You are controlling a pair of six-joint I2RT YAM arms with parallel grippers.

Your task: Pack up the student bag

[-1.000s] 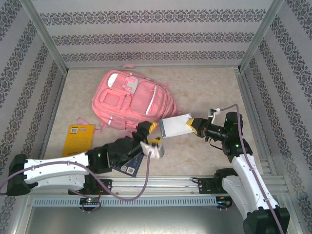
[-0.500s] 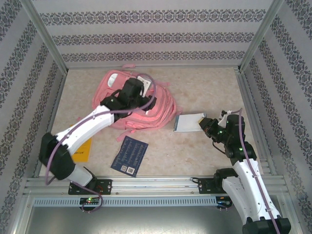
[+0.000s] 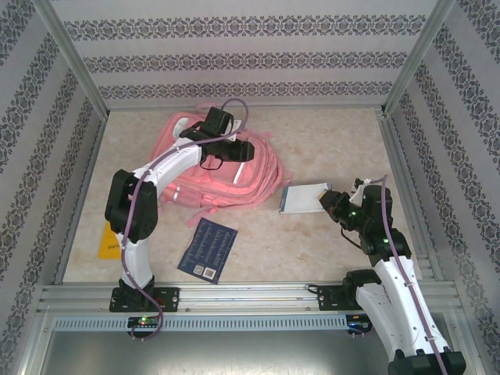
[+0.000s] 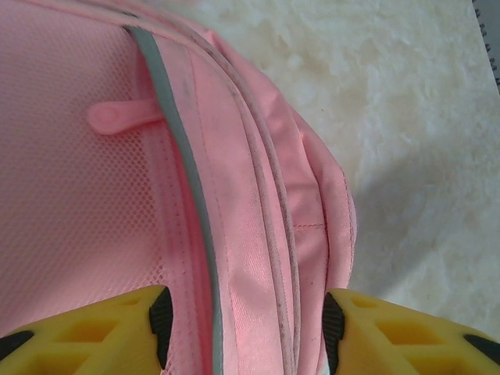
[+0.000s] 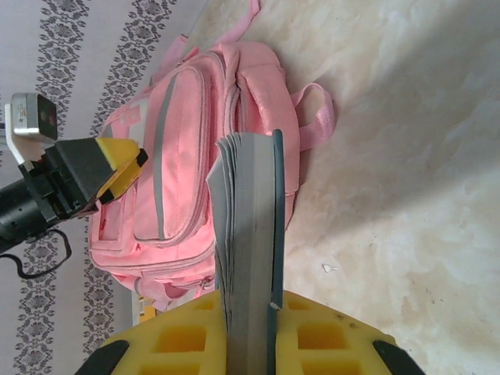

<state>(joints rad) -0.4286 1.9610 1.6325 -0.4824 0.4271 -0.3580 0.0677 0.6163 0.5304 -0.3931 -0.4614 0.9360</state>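
Observation:
The pink student bag [image 3: 254, 176] lies flat at the back middle of the table. My left gripper [image 3: 241, 151] hovers over its top. In the left wrist view that gripper [image 4: 246, 328] is open, its yellow fingers [image 4: 117, 328] standing on either side of a ridge of the bag's [image 4: 234, 195] seams and grey stripe. To the right of the bag, my right gripper [image 3: 324, 200] is shut on a grey book [image 3: 303, 198] held off the table. In the right wrist view the book [image 5: 250, 226] stands edge-on between the jaws of the gripper [image 5: 250, 312], with the bag [image 5: 183, 156] beyond it.
A dark blue book [image 3: 207, 248] lies in front of the bag. A yellow book [image 3: 108, 239] is partly hidden behind the left arm. Patterned walls enclose the table on three sides, and a metal rail [image 3: 250, 295] runs along the near edge.
My left arm has swung from the near edge, by the grey book, up over the bag, and its jaws have narrowed. The right gripper has drawn the grey book slightly right.

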